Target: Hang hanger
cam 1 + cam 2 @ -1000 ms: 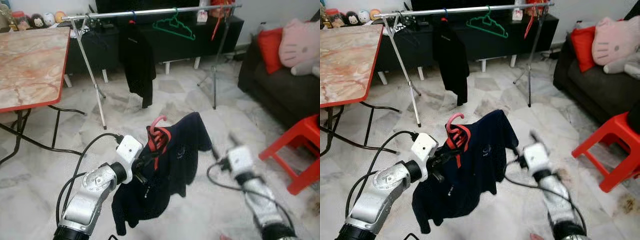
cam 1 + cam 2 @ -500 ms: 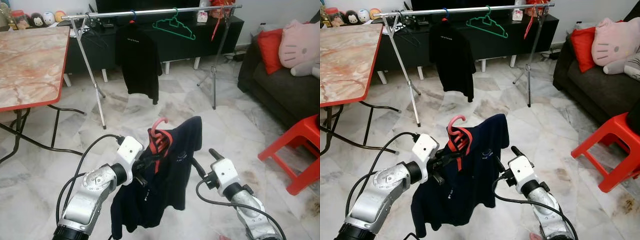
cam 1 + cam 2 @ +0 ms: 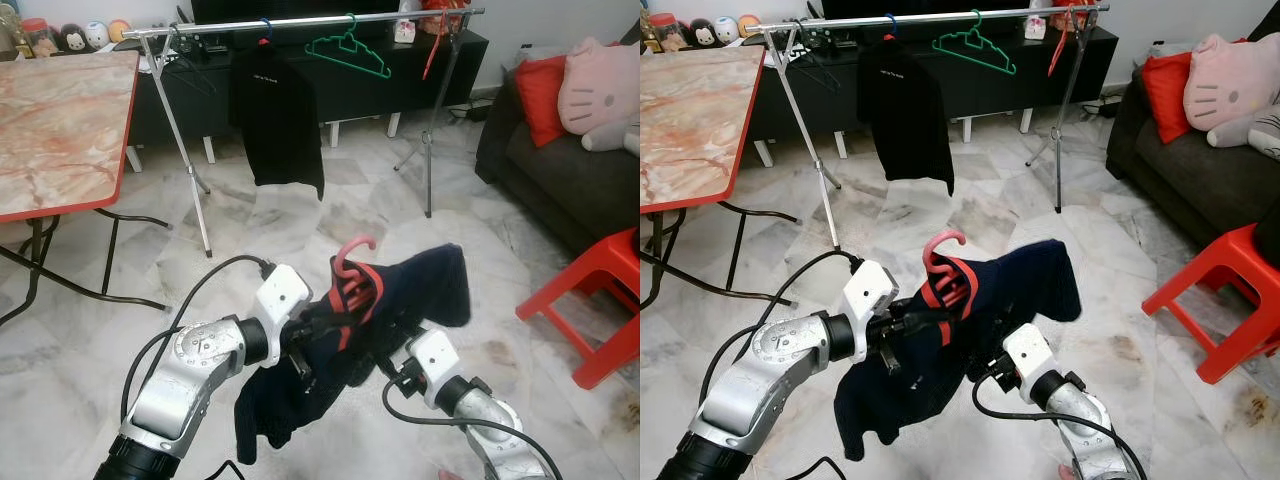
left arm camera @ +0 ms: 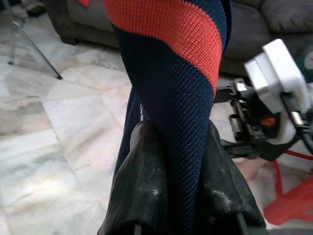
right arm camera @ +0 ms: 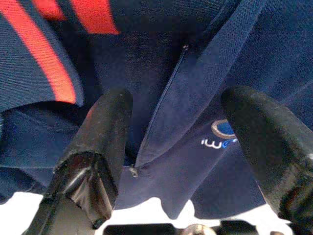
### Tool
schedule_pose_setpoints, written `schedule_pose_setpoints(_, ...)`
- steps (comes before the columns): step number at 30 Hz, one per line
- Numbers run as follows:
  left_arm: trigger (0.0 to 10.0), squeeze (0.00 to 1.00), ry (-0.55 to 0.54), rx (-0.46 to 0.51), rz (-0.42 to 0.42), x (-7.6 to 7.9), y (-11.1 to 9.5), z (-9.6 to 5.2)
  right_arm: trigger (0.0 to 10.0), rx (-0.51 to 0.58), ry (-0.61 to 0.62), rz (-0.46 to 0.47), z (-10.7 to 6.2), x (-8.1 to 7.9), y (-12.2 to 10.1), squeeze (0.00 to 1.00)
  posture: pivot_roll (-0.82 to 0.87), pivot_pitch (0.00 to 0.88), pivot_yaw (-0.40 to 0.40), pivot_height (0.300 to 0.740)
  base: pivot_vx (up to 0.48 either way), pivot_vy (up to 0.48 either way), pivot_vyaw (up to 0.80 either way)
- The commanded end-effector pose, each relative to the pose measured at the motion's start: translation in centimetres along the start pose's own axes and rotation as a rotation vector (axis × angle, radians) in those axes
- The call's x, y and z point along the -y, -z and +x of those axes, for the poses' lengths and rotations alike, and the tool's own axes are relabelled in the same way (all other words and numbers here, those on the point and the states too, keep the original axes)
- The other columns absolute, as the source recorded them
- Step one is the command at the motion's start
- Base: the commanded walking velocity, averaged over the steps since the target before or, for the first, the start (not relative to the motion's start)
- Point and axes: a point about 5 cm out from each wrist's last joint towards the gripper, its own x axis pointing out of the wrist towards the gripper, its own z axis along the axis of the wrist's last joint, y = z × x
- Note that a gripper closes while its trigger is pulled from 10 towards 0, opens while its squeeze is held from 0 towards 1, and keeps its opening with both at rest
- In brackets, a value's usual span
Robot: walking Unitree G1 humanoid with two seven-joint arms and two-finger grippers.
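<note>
Navy shirt (image 3: pixel 400 300) on pink hanger (image 3: pixel 352 262), collar pinched in left pincer (image 4: pixel 181 196); right pincer (image 5: pixel 181 161) agape beneath, fingertips in front of the cloth.

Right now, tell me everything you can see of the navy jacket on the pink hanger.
The navy jacket is a knit-looking zip-up with red-orange stripes at the collar and a small logo on the front. It hangs crumpled and lopsided on the pink hanger, one side raised toward the right, the rest drooping toward the marble floor. The left gripper is clamped on its striped collar. The right gripper is open, its fingers against the zipper front.
</note>
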Motion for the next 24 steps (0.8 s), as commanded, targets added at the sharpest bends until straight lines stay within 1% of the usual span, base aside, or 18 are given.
schedule_pose_setpoints(1, 10.0, 0.0, 0.043, 0.045, 0.039, 0.59, -1.53, 0.25, 10.0, 0.004, 0.014, -0.004, 0.07, 0.31, -0.29, 0.0, -0.04, 0.062, -0.043, 0.74, 0.0, 0.0, 0.0)
schedule_pose_setpoints(9, 10.0, 0.0, 0.07, 0.043, 0.04, 1.04, -1.78, 0.4, 10.0, -0.03, 0.095, -0.012, 0.41, 1.07, -0.01, 0.0, -0.03, 0.062, -0.044, 0.74, 0.0, 0.0, 0.0)
schedule_pose_setpoints(13, 10.0, 0.0, 0.076, 0.04, 0.035, 1.2, -1.85, 0.44, 10.0, -0.033, 0.085, -0.002, 0.61, 0.7, 0.07, 0.0, -0.03, 0.061, -0.045, 0.74, 0.0, 0.0, 0.0)
schedule_pose_setpoints(14, 10.0, 0.0, 0.076, 0.04, 0.036, 1.21, -1.85, 0.43, 5.1, -0.034, 0.085, -0.001, 0.63, 0.64, 0.09, 0.0, -0.03, 0.061, -0.045, 0.74, 0.0, 0.0, 0.0)
schedule_pose_setpoints(15, 10.0, 0.0, 0.075, 0.039, 0.036, 1.22, -1.86, 0.43, 1.8, -0.038, 0.086, -0.005, 0.64, 0.58, 0.16, 0.0, -0.03, 0.06, -0.046, 0.74, 0.0, 0.0, 0.0)
schedule_pose_setpoints(16, 10.0, 0.0, 0.074, 0.04, 0.036, 1.22, -1.87, 0.43, 0.0, -0.041, 0.087, -0.007, 0.65, 0.57, 0.2, 0.0, -0.03, 0.06, -0.046, 0.74, 0.0, 0.0, 0.0)
schedule_pose_setpoints(24, 10.0, 0.0, 0.067, 0.038, 0.035, 1.14, -1.83, 0.42, 0.0, -0.044, 0.1, -0.005, 0.7, 0.65, 0.3, 0.0, -0.03, 0.06, -0.046, 0.74, 0.0, 0.0, 0.0)
